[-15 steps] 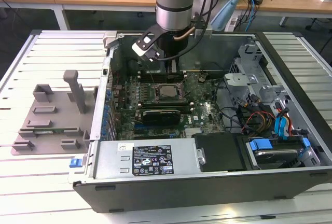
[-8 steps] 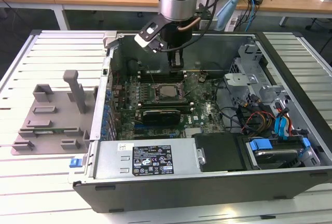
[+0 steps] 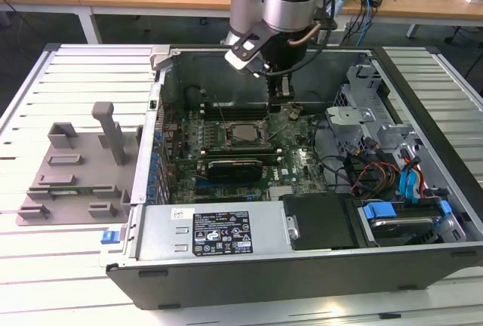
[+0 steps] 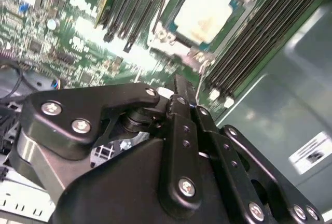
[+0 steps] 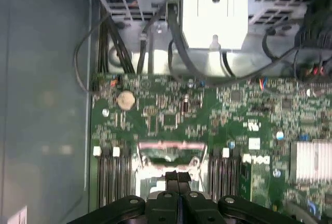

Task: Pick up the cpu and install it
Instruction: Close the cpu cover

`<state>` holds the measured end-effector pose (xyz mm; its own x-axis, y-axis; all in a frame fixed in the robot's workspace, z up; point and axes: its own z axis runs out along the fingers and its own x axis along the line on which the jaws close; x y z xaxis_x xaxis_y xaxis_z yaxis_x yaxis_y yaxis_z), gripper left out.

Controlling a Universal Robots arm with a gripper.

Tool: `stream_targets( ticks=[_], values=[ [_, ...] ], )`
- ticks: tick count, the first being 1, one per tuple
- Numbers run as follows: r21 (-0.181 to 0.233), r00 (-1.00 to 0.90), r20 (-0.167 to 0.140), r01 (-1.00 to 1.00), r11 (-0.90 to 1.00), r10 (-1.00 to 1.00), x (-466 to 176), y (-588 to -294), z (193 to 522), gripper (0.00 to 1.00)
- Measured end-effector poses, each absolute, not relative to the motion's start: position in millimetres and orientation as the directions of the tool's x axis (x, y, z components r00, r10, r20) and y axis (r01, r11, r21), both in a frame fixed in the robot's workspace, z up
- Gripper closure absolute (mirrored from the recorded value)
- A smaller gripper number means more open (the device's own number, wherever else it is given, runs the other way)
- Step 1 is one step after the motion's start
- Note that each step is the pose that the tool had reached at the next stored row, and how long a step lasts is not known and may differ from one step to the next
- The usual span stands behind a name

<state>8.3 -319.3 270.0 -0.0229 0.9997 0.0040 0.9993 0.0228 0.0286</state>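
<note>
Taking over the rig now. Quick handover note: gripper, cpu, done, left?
Gripper: fingers shut together with nothing visible between them. It is low inside the open computer case, just beside the socket, toward the exterior view's right.
cpu: lies flat in the socket, silvery top up, apart from the gripper.
Done: cpu picked up and placed in the socket.
Left: cannot tell whether the socket's latch is closed over the cpu, so installation is unconfirmed.

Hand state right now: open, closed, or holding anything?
Hand: closed, fingers pressed together, nothing visible between them; the pale silvery-grey square cpu lies apart from it.
</note>
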Motion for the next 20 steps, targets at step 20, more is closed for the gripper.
stream_targets(
  ticks=[20],
  values=[
    [0.027, -0.023, 0.003, 0.999, 0.023, 1.000, 51.1, -321.5, 248.4, 0.89]
  ],
)
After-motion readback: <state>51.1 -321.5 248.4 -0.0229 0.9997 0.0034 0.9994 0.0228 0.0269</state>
